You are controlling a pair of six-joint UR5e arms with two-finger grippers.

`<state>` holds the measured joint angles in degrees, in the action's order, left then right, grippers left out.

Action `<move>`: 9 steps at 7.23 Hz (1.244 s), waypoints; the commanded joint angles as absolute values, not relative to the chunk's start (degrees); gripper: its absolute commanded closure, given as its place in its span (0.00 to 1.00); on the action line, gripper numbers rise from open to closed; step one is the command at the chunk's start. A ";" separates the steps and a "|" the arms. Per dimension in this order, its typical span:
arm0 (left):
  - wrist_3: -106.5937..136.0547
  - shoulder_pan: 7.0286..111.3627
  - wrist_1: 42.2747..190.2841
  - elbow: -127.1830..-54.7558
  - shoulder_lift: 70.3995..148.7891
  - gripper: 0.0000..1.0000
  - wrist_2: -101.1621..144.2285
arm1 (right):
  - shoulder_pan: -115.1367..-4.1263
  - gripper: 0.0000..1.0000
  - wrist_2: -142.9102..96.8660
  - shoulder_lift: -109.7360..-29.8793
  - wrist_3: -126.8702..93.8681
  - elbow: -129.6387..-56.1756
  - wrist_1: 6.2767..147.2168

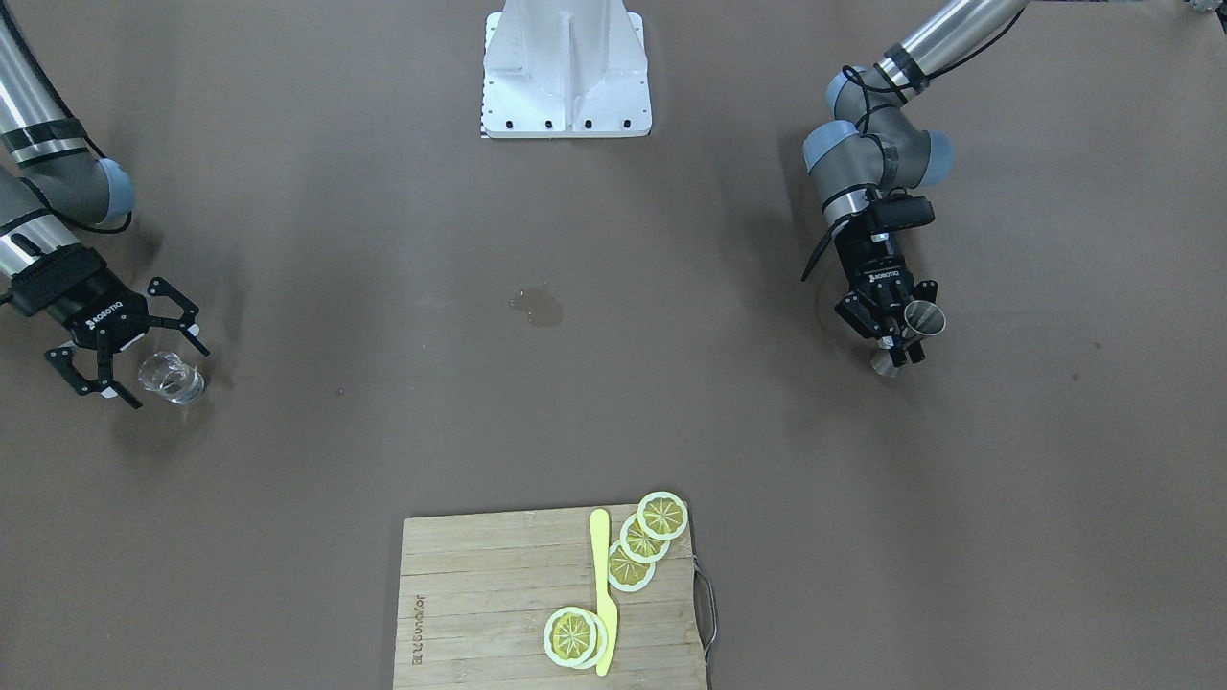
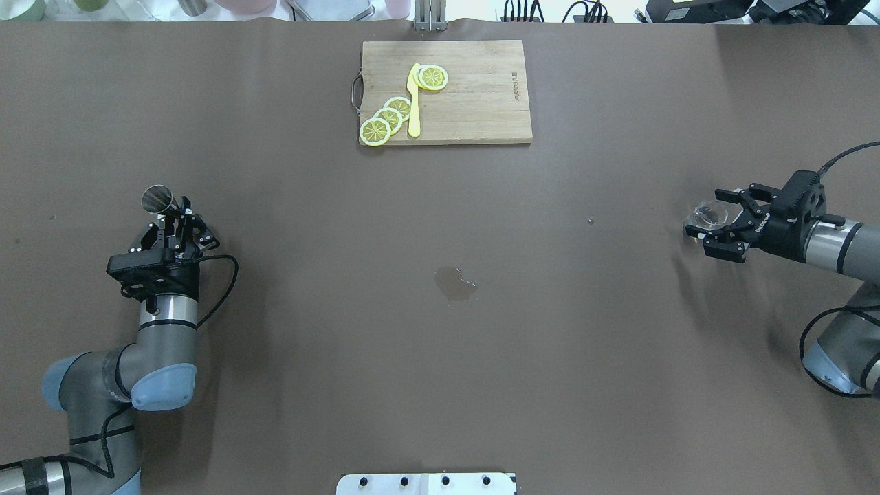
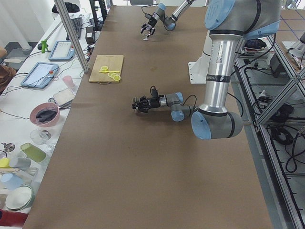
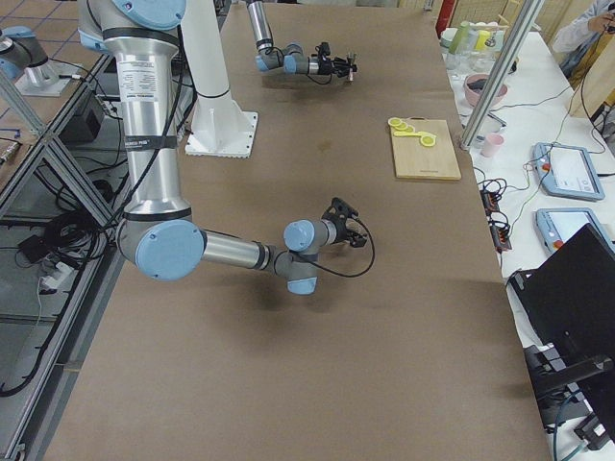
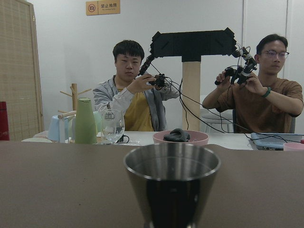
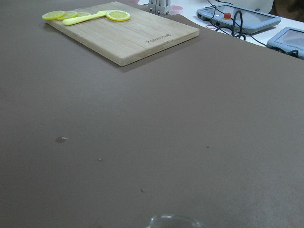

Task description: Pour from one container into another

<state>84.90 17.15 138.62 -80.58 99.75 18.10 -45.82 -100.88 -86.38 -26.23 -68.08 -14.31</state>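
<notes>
The steel jigger point(image 1: 924, 318) stands upright on the brown table point(image 1: 613, 402), and my left gripper point(image 1: 906, 340) is shut on its narrow waist. Its round mouth point(image 2: 157, 199) shows beyond the left gripper point(image 2: 173, 214) from overhead and at the bottom middle of the left wrist view point(image 5: 172, 164). The small clear glass point(image 1: 177, 380) stands on the table between the fingertips of my right gripper point(image 1: 158, 369), which is open, its fingers apart from the glass. From overhead the glass point(image 2: 702, 212) sits inside the open right gripper point(image 2: 708, 220). Only its rim point(image 6: 173, 221) shows in the right wrist view.
A wooden chopping board point(image 2: 481, 110) with lemon slices point(image 2: 388, 118) and a yellow knife point(image 2: 414, 103) lies at the far middle edge. A small wet patch point(image 2: 455, 283) marks the table's centre. The white robot base point(image 1: 567, 72) stands on the robot's side.
</notes>
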 commanded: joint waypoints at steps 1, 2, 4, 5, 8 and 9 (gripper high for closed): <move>84.90 17.14 138.52 -80.51 100.02 1.00 18.28 | -47.36 0.01 -102.12 -86.57 -27.07 -69.69 -14.06; 84.82 17.14 138.52 -80.51 100.45 1.00 18.46 | -51.11 0.01 -106.04 -86.49 -27.07 -70.83 -12.93; 84.73 17.14 138.43 -80.16 101.68 1.00 18.46 | -59.46 0.01 -116.67 -86.22 -26.55 -73.64 -5.32; 84.73 17.14 138.43 -79.63 102.39 1.00 18.46 | -64.03 0.00 -122.20 -85.00 -26.37 -74.00 -0.49; 83.41 17.14 138.43 -78.49 103.89 1.00 18.37 | -76.77 0.00 -135.06 -84.20 -26.19 -74.44 19.61; 83.41 17.14 138.43 -78.49 103.97 1.00 18.37 | -79.69 0.00 -138.05 -84.03 -26.10 -74.53 27.95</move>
